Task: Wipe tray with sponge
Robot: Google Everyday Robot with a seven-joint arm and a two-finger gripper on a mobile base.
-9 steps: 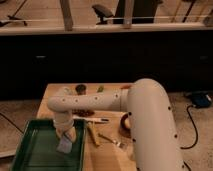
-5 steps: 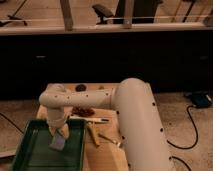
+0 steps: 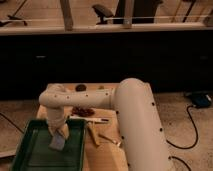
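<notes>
The large dark green tray [image 3: 35,155] with its lighter rim lies at the lower left on the wooden table. My white arm reaches left across the table and bends down over the tray. My gripper [image 3: 57,134] points down into the tray's right half. The pale grey-blue sponge [image 3: 57,142] sits right under the gripper, held tilted between the fingertips with its lower edge at the tray's bottom.
On the wooden table [image 3: 107,155] right of the tray lie a yellowish wooden-handled utensil [image 3: 93,134], a thin white stick [image 3: 90,119], a dark reddish clump [image 3: 83,111] and a small dark object [image 3: 80,88]. A cable [image 3: 192,130] runs on the floor at right.
The arm has swung a little to the left, carrying the gripper and sponge across the tray's bottom; the sponge now lies further left than half a second ago.
</notes>
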